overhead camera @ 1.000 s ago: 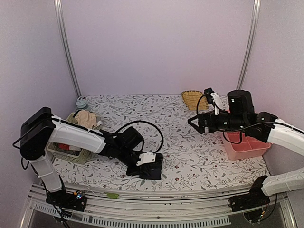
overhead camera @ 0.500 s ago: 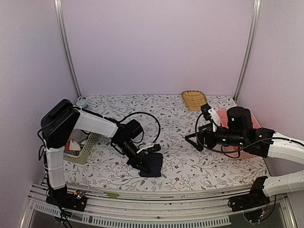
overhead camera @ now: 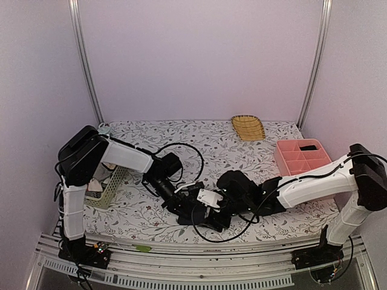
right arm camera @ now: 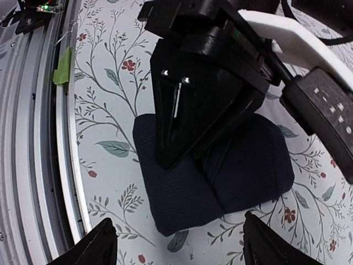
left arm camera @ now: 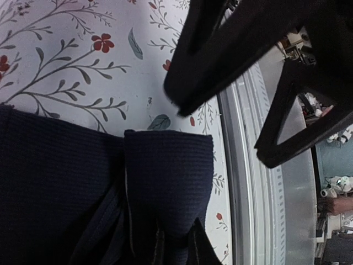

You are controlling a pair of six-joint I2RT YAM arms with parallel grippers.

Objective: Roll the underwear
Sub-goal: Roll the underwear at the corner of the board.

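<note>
The underwear (right arm camera: 182,193) is all dark cloth, folded into a thick bundle on the flowered table near its front edge. It fills the lower left of the left wrist view (left arm camera: 165,182). My left gripper (overhead camera: 184,205) is shut on a fold of the bundle. Its black fingers (right arm camera: 187,110) come down onto the cloth in the right wrist view. My right gripper (right arm camera: 182,243) is open wide and empty. It hovers just above the bundle's near edge, close to the left gripper (left arm camera: 176,251). In the top view the right gripper (overhead camera: 204,212) hides most of the cloth.
A green mesh basket (overhead camera: 110,187) with clothes stands at the left. A pink divided box (overhead camera: 302,158) stands at the right. A yellow woven tray (overhead camera: 248,127) lies at the back. The metal front rail (right arm camera: 33,121) with a green tape scrap (right arm camera: 63,66) runs beside the bundle.
My right arm has swung from the right side, over the pink box, down to the middle and now hovers over the underwear. My left gripper has stayed on the bundle.
</note>
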